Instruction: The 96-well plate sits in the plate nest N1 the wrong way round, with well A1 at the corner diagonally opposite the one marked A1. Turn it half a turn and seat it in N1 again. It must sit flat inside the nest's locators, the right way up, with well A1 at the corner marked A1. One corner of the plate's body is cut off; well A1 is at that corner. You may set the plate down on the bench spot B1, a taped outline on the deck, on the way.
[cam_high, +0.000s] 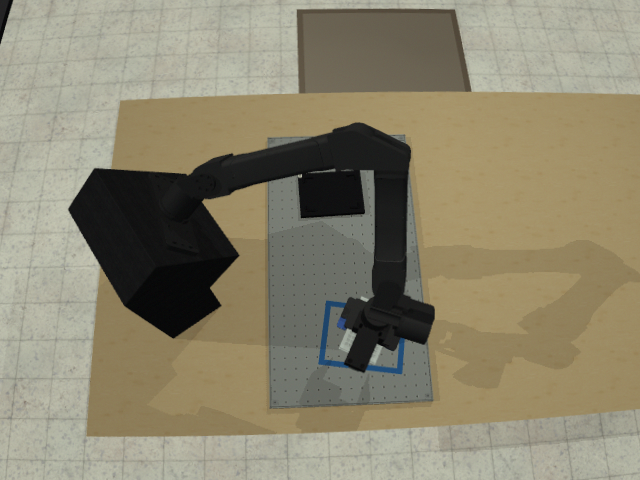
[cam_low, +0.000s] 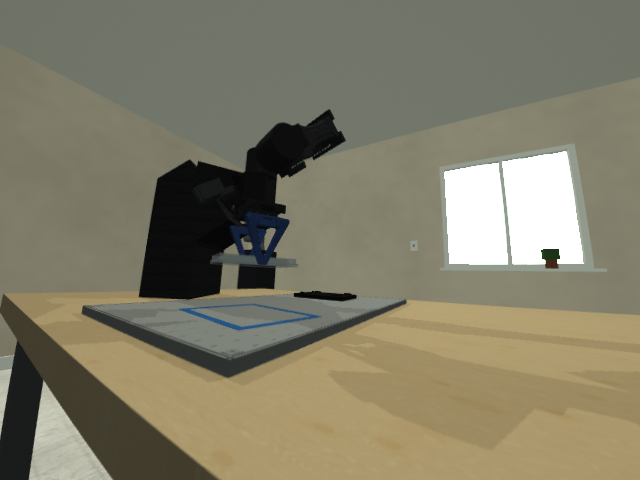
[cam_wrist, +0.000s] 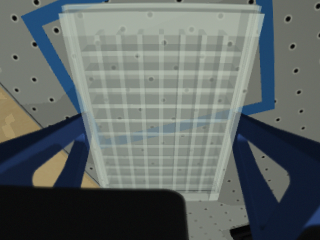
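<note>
The clear 96-well plate (cam_wrist: 160, 100) is held level between my blue fingers, well above the deck. My gripper (cam_wrist: 160, 120) is shut on the plate's long sides. In the side view the plate (cam_low: 253, 260) hangs flat under the blue fingers (cam_low: 258, 235), above the blue taped outline B1 (cam_low: 248, 315). From above, my wrist (cam_high: 382, 322) covers most of the plate (cam_high: 353, 337), which lies skewed over B1. The black nest N1 (cam_high: 330, 193) stands empty at the far end of the grey deck. I cannot make out the cut corner.
The grey perforated deck (cam_high: 346, 273) lies on a wooden table. The black arm base (cam_high: 149, 248) stands at the left. A dark mat (cam_high: 382, 49) lies on the floor beyond the table.
</note>
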